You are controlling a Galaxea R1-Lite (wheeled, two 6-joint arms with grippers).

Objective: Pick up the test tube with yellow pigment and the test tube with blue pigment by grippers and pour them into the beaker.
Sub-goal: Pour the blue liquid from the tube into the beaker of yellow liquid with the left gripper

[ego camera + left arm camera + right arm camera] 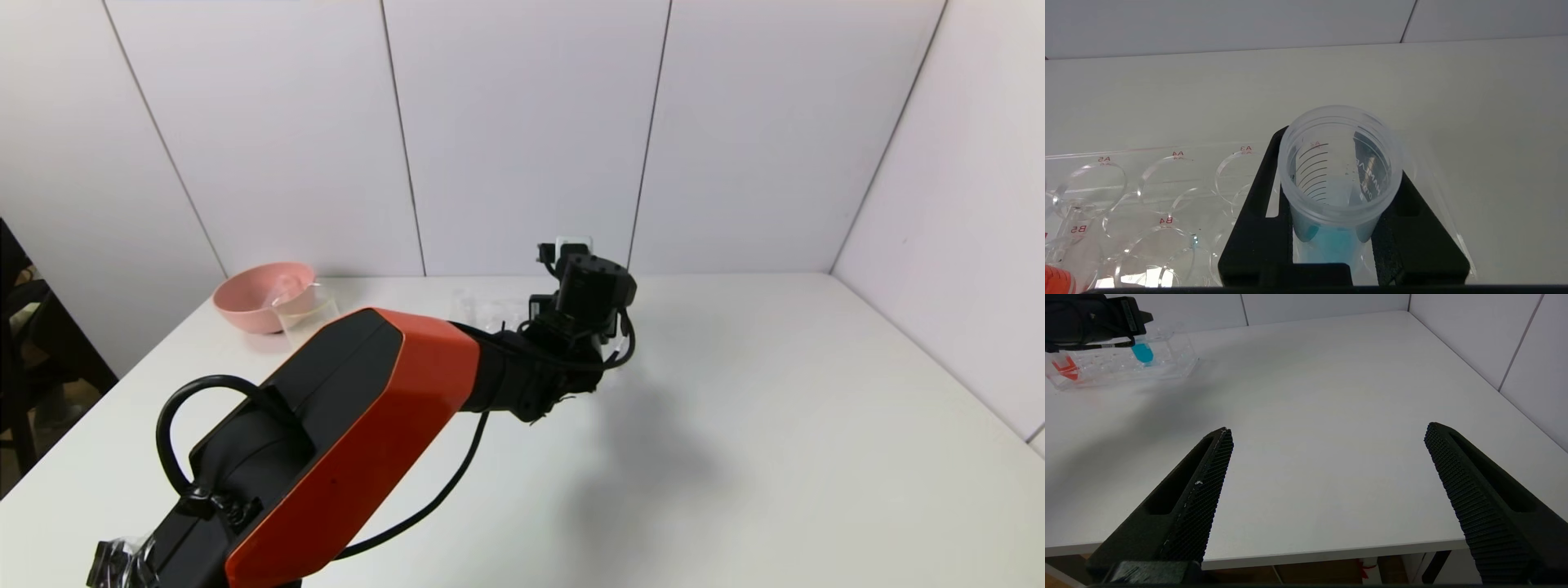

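While our left gripper [1337, 245] clamps its matte black fingers [1257, 228] on the test tube with blue pigment [1337, 175], a clear round-mouthed tube with printed graduation lines, it stands in the transparent plastic rack [1147, 196] labelled A3, A4, A5, B4, B5. Our right gripper [1327, 490] hovers over the smooth white tabletop [1331, 396], ribbed fingers spread wide, holding nothing.

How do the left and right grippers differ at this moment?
The left gripper is shut on the test tube with blue pigment at the clear rack; the right gripper is open and holds nothing. The left reaches far over the table; the right sits near its front edge. Both have black fingers.
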